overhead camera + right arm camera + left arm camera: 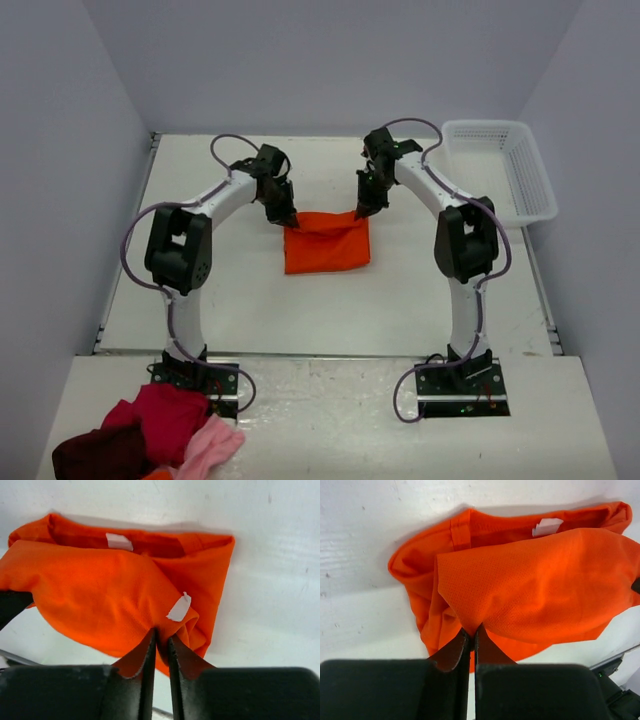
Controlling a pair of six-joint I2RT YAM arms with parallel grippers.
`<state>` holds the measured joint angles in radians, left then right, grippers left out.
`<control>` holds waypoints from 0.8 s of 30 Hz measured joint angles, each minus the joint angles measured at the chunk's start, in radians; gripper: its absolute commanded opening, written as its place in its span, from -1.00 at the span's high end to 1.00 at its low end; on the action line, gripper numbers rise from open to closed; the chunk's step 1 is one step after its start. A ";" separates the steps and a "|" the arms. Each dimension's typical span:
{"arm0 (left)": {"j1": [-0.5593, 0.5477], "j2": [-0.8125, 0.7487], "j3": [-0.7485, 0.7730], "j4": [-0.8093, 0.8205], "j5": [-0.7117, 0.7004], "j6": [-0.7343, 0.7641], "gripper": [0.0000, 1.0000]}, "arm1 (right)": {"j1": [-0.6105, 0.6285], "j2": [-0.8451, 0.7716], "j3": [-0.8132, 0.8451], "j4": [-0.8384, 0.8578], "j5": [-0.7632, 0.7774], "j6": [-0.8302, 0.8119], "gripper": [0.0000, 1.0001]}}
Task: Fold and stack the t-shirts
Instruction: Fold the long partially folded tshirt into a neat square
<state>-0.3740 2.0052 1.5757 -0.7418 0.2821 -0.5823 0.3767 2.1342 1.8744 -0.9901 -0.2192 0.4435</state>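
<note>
A bright orange t-shirt (327,245) lies folded into a small rectangle at the middle of the table. My left gripper (288,222) is at its far left corner and my right gripper (360,213) at its far right corner. In the left wrist view the left gripper (472,628) is shut on a lifted fold of the t-shirt (535,590), and a white label (547,526) shows at the neck. In the right wrist view the right gripper (162,634) has its jaws a narrow slit apart with a bunch of the t-shirt (90,595) between the tips, beside a white tag (179,609).
A white mesh basket (500,170) stands at the table's far right. A heap of red, maroon and pink clothes (150,435) lies on the near ledge by the left arm's base. The white table (250,300) has walls on three sides.
</note>
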 measured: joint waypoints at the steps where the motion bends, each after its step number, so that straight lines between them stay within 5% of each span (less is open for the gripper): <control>1: 0.004 0.011 0.000 0.011 -0.001 0.002 1.00 | -0.004 0.027 0.030 -0.003 -0.009 -0.006 0.53; 5: 0.019 0.037 0.000 0.054 -0.023 0.002 1.00 | -0.011 0.109 0.123 -0.004 -0.035 -0.030 -0.24; 10: 0.027 0.037 0.003 0.114 -0.068 0.002 0.89 | -0.017 0.151 0.195 -0.006 -0.026 -0.060 -0.58; 14: 0.024 -0.001 0.002 0.152 -0.155 0.017 0.22 | -0.018 0.148 0.277 -0.013 0.008 -0.078 -0.64; 15: 0.021 -0.027 -0.001 0.160 -0.176 0.025 -0.31 | -0.019 0.140 0.286 -0.009 0.016 -0.080 -0.67; 18: 0.006 -0.153 -0.001 0.188 -0.246 0.049 -0.39 | -0.020 0.076 0.269 -0.011 0.016 -0.085 -0.66; 21: -0.022 -0.248 0.006 0.188 -0.285 0.053 -0.30 | -0.016 -0.006 0.203 -0.015 0.002 -0.085 -0.48; 23: -0.042 -0.293 0.007 0.187 -0.288 0.053 -0.05 | -0.009 -0.066 0.148 -0.020 -0.010 -0.089 0.50; 24: -0.053 -0.306 0.007 0.187 -0.287 0.051 0.56 | -0.003 -0.090 0.125 -0.020 -0.013 -0.092 0.99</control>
<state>-0.4271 1.6993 1.5829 -0.5549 -0.0051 -0.5312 0.3740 2.0438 1.9995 -1.0103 -0.2321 0.3519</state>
